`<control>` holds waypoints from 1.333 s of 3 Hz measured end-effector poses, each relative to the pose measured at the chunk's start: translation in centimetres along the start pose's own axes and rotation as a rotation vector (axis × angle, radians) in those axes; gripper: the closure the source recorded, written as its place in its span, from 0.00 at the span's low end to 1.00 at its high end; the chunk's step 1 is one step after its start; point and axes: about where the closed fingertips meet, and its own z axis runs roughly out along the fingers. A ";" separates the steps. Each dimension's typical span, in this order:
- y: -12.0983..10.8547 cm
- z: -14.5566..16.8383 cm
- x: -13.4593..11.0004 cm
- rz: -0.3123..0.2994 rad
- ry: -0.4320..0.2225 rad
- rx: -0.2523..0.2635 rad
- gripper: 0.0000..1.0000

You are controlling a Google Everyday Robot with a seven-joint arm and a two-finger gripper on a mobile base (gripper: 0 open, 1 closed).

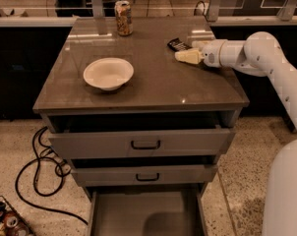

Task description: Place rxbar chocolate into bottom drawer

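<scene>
The rxbar chocolate (177,44), a small black bar, lies flat at the back right of the cabinet top. My gripper (186,51) reaches in from the right at tabletop height, right beside the bar's right end. It looks open, with one pale finger (188,57) just in front of the bar and the other behind it. It holds nothing. The bottom drawer (138,211) is pulled out at floor level, and its grey floor shows bare.
A white bowl (108,73) sits left of centre on the cabinet top (158,90). A printed drink can (123,17) stands at the back. The two upper drawers (145,144) are slightly open. Black cables (38,173) lie on the floor at the left.
</scene>
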 end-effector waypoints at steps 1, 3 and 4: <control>0.0 -0.1 -0.3 0.000 0.000 0.000 0.93; 0.1 -0.2 -0.5 -0.001 0.000 -0.001 1.00; 0.3 -2.5 -2.1 -0.024 -0.003 0.006 1.00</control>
